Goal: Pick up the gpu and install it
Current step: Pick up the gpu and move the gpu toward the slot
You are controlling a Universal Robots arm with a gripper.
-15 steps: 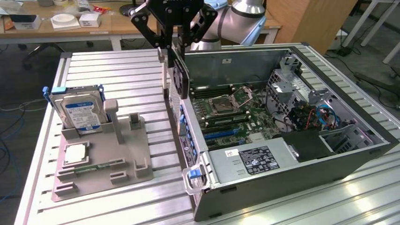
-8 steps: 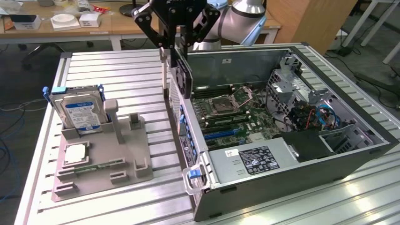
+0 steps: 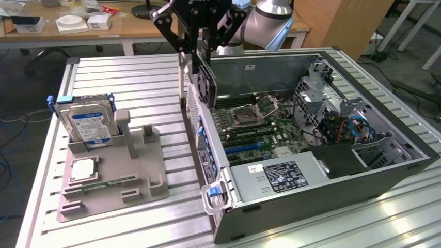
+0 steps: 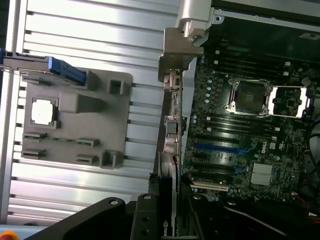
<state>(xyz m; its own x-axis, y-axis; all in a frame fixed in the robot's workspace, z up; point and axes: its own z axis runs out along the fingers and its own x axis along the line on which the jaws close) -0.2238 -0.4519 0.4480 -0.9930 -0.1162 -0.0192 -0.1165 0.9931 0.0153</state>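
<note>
We see the gpu (image 3: pixel 204 77), a slim dark circuit card with a silver bracket, hanging upright over the rear edge of the open grey computer case (image 3: pixel 324 206), with the black fingers (image 3: pixel 181 45) of the gripper (image 3: pixel 200 49) clamped on it. "DELL" reads on the green motherboard (image 4: pixel 260 145) (the dark sticker (image 3: pixel 281 176) is illegible). Open ribbed metal desk (image 3: pixel 124 77) separates the case from the grey parts holder (image 3: pixel 131 170).
</note>
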